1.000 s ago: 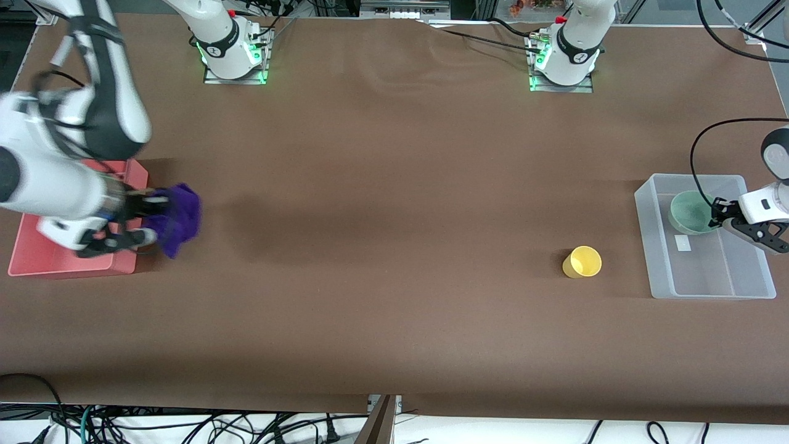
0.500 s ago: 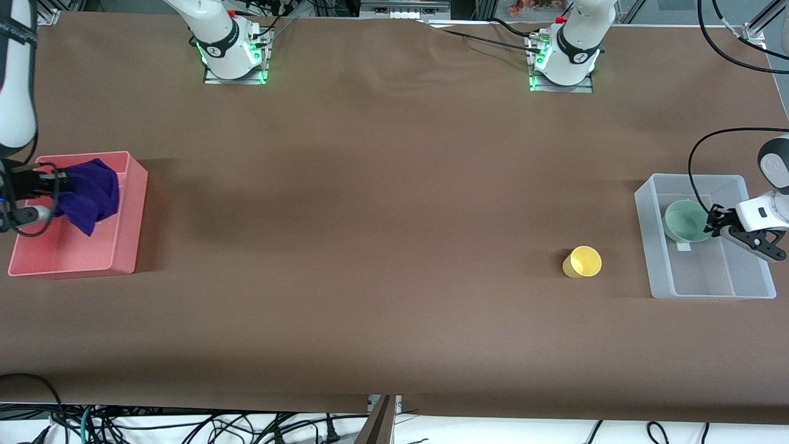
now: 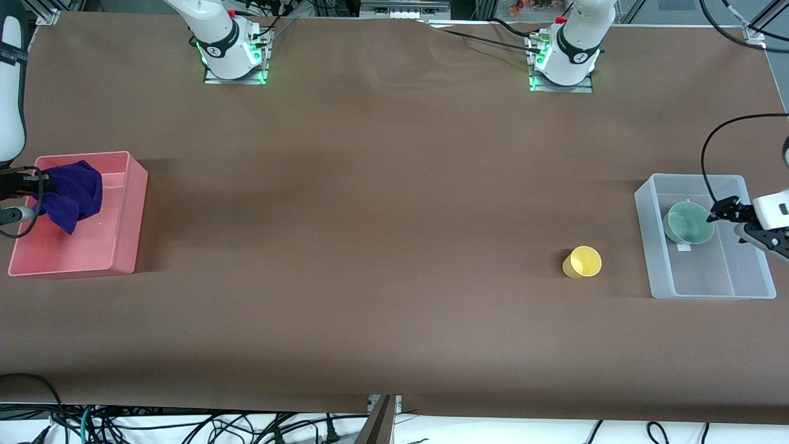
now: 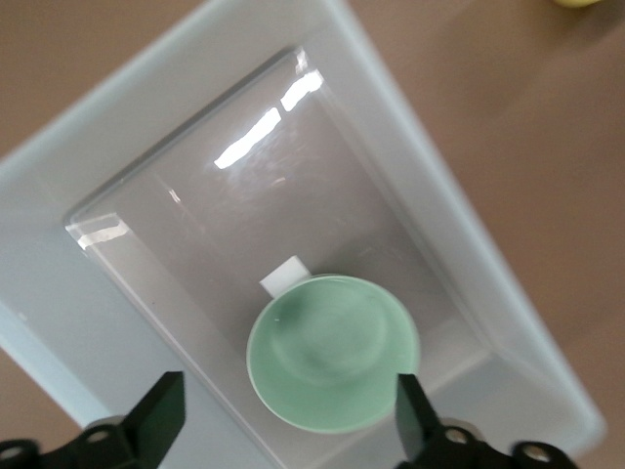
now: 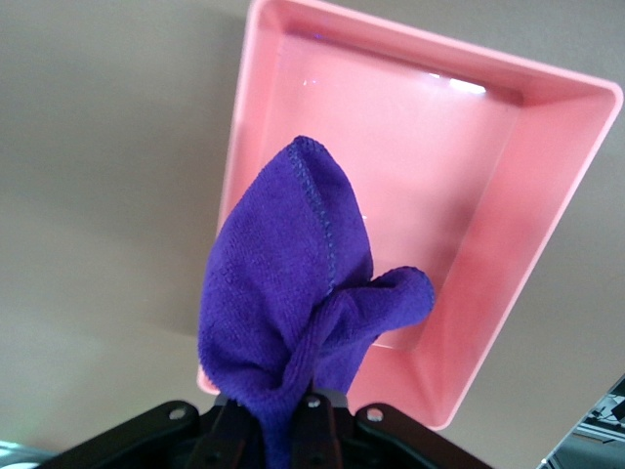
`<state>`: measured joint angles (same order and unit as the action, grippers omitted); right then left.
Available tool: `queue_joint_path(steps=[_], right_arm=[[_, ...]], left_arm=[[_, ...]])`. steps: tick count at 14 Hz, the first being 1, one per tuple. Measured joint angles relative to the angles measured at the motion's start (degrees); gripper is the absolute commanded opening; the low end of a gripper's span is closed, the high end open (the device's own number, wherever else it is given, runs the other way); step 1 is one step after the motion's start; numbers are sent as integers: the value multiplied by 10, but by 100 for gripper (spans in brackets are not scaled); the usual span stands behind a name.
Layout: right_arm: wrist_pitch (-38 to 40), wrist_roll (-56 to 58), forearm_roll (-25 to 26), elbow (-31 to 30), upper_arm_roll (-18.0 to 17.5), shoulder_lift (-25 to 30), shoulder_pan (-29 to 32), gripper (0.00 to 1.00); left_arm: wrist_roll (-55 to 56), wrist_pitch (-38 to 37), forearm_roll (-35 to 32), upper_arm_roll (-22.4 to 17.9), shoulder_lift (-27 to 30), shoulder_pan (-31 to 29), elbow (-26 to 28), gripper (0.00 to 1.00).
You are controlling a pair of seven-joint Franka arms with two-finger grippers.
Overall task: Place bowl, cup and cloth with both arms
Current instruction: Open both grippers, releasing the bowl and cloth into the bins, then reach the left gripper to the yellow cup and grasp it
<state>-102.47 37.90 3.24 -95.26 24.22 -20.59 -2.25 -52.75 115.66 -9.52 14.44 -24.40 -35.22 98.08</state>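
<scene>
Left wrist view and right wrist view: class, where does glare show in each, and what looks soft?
Left wrist view: bright streaks glare on the clear plastic bin's floor; the open left claw's black fingers look soft. Right wrist view: a white highlight sits inside the pink plastic tray; the right claw, shut on the fuzzy purple cloth, is blurred.

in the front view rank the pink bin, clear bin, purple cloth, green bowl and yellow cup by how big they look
1. clear bin and pink bin: look alike, unranked
2. cloth, held up by the right gripper, so it may look bigger
3. bowl
4. cup
</scene>
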Motion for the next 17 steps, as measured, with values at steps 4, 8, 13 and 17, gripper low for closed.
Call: queue_joint_path(steps=[4, 8, 13, 17], right_arm=[[-76, 28, 0, -57, 16, -9, 14, 0], [-108, 35, 0, -90, 23, -16, 15, 47], [-110, 35, -1, -88, 23, -13, 14, 100], [-49, 35, -8, -34, 7, 13, 11, 100]], left_arm=[[122, -106, 0, 86, 18, 1, -56, 100], [312, -110, 0, 130, 4, 35, -53, 100], [527, -59, 0, 130, -69, 91, -49, 100], [620, -16, -7, 129, -123, 116, -50, 100]])
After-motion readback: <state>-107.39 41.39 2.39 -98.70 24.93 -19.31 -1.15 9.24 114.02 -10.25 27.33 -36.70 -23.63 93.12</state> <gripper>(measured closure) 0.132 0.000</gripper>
